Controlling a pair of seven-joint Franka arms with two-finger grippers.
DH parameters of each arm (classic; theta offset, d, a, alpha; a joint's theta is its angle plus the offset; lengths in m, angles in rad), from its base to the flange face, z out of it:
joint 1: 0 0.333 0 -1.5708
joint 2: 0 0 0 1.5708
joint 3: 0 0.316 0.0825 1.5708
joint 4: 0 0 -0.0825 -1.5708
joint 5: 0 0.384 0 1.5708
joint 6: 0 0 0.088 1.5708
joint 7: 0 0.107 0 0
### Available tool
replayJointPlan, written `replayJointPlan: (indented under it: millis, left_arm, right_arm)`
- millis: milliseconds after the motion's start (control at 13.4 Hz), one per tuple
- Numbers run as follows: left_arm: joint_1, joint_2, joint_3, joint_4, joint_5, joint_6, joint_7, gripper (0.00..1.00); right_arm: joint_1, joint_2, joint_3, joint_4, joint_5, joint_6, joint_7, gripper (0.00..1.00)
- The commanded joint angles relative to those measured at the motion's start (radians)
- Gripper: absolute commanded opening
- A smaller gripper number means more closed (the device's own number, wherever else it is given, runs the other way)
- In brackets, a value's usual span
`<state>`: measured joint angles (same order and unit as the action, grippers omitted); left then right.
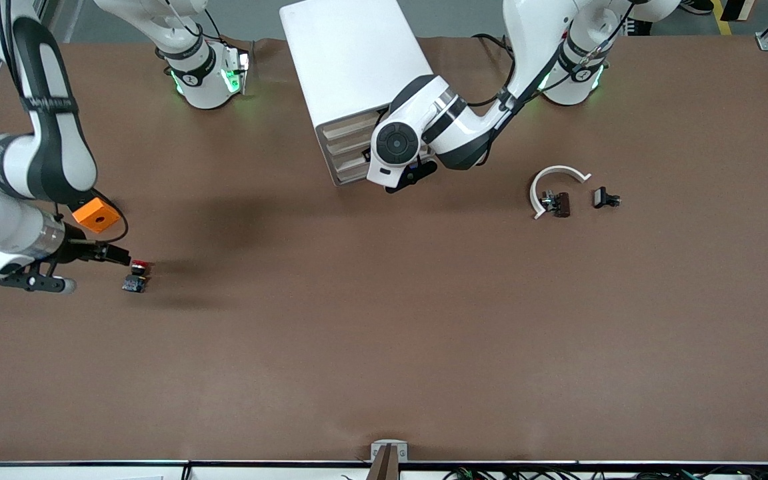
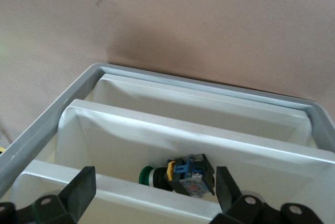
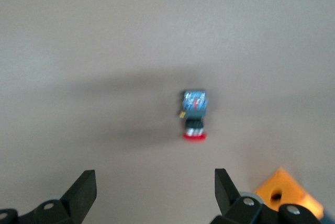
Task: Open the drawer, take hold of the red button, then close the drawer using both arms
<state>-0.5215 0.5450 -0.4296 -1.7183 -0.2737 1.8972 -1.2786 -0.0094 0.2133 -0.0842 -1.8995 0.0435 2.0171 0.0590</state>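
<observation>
The button (image 1: 137, 275), red cap on a black body with a bluish bit, lies on the brown table toward the right arm's end; it also shows in the right wrist view (image 3: 193, 114). My right gripper (image 1: 121, 257) is open and empty just beside it, with the fingers (image 3: 84, 187) wide apart and short of the button. The white drawer cabinet (image 1: 357, 60) stands between the arm bases. My left gripper (image 1: 413, 175) is at its drawer fronts, open (image 2: 154, 192), its fingers (image 2: 81, 190) over a drawer edge (image 2: 172, 130). A green-capped push button (image 2: 178, 176) lies in that drawer.
An orange block with a hole (image 1: 96, 215) sits close to my right wrist and shows in the right wrist view (image 3: 285, 195). Toward the left arm's end lie a white curved part (image 1: 554, 179), a dark brown part (image 1: 559, 204) and a small black clip (image 1: 605, 198).
</observation>
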Motion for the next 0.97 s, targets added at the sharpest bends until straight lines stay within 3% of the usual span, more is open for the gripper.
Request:
replayJointPlan:
  millis: [0,224,447,596,894]
  left_arm:
    - [0.032,0.012,0.029,0.045,-0.001,0.011,-0.007,1.00]
    - [0.136,-0.022,0.049,0.074,0.004,-0.001,0.001,1.00]
    - [0.225,-0.079,0.045,0.078,0.255,-0.006,0.005,1.00]
    - [0.306,-0.102,0.043,0.103,0.339,-0.007,0.063,1.00]
    - [0.454,-0.174,0.046,0.129,0.349,-0.012,0.304,1.00]
  right_arm:
    - [0.075,-0.061,0.001,0.091,-0.007,-0.191,0.183,1.00]
    - [0.112,-0.116,0.004,0.135,-0.005,-0.250,0.211,1.00]
    - [0.114,-0.146,-0.002,0.213,-0.005,-0.351,0.069,1.00]
    - [0.108,-0.144,-0.006,0.305,-0.005,-0.464,0.039,1.00]
    - [0.094,-0.141,-0.008,0.329,-0.019,-0.531,0.025,1.00]
